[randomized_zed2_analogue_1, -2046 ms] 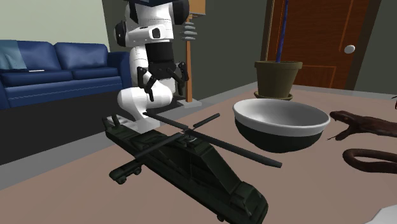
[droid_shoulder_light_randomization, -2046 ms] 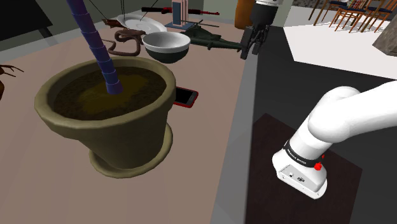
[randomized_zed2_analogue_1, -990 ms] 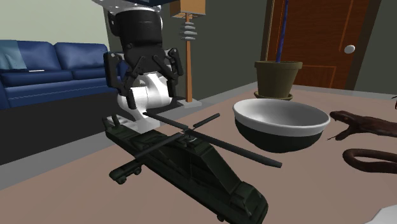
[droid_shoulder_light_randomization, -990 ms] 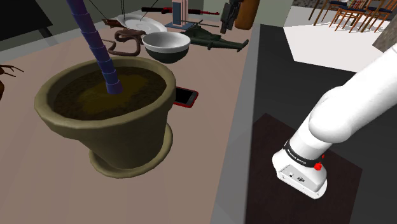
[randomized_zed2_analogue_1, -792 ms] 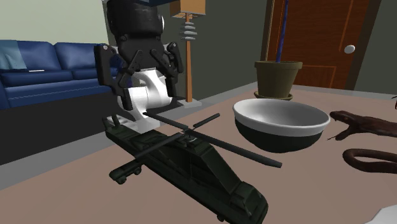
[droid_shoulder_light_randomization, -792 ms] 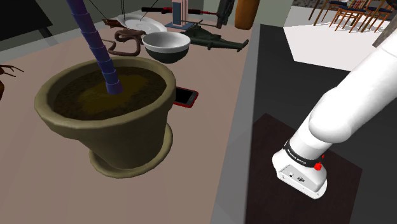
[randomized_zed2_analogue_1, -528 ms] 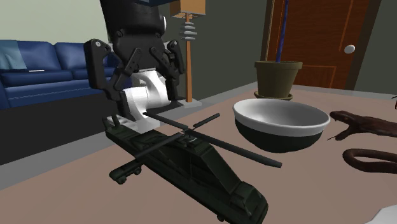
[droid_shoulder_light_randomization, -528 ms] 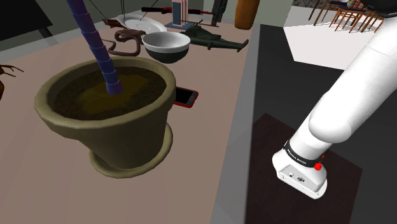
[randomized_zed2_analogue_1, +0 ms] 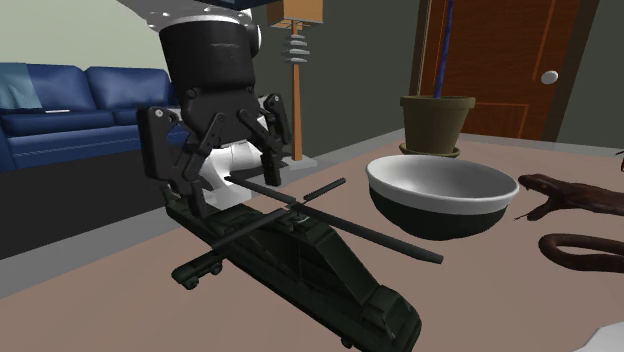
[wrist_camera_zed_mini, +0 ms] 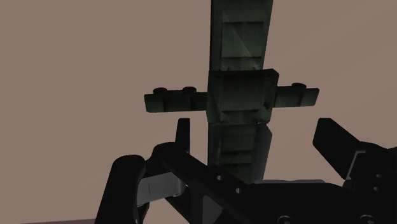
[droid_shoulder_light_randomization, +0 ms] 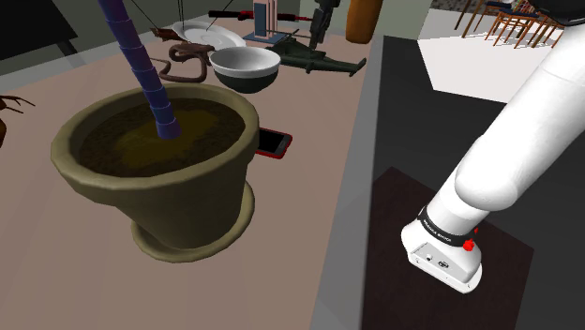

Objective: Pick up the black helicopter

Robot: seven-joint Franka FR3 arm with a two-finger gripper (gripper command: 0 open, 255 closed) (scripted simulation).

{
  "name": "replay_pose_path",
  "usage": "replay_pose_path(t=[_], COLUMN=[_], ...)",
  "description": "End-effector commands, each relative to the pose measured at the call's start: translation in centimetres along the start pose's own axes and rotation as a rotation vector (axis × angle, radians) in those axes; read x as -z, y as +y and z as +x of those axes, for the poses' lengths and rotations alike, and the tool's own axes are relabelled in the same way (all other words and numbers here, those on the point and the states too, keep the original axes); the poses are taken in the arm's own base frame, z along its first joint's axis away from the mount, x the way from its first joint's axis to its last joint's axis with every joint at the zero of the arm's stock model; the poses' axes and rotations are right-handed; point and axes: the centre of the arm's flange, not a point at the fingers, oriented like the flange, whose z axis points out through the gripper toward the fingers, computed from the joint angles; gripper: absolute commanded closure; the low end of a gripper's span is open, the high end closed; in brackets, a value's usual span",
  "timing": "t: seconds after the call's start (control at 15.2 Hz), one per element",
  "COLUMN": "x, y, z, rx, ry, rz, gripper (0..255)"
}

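The dark greenish-black helicopter point(randomized_zed2_analogue_1: 312, 262) lies on the brown table with long rotor blades over its body. In the shoulder view the helicopter point(droid_shoulder_light_randomization: 324, 62) is at the far end, beside the bowl. My black gripper point(randomized_zed2_analogue_1: 214, 165) hangs open just above its tail end, one finger on each side of the fuselage. In the wrist view the helicopter point(wrist_camera_zed_mini: 240, 95) runs away from the gripper point(wrist_camera_zed_mini: 233, 169) with its stub wings spread, and the fingers point(wrist_camera_zed_mini: 125, 186) stand wide apart without touching it. The gripper point(droid_shoulder_light_randomization: 318, 34) comes down from above.
A white bowl with a dark outside point(randomized_zed2_analogue_1: 441, 196) stands close to the helicopter. A big olive plant pot point(droid_shoulder_light_randomization: 159, 169) and a red-edged phone point(droid_shoulder_light_randomization: 274, 142) lie nearer the stand. A brown snake figure point(randomized_zed2_analogue_1: 568, 198), blue sofa point(randomized_zed2_analogue_1: 80, 120) and wooden door point(randomized_zed2_analogue_1: 500, 60) lie beyond.
The gripper has travelled from beyond the table's edge to over the helicopter, come down over its tail end, and now stands wide. The helicopter has not moved.
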Motion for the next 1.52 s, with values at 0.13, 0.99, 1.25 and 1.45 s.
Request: replay_pose_path(t=[0.13, 0.99, 1.25, 1.45], x=[-0.2, 2.9, 5.0, 6.6], y=[0.1, -0.1, -0.2, -0.3], z=[0.0, 0.5, 0.7, 0.9], rx=[0.0, 0.0, 0.0, 0.0], ry=[0.0, 0.0, 0.0, 0.0], rz=[0.0, 0.0, 0.0, 0.0], gripper=[255, 255, 255, 255])
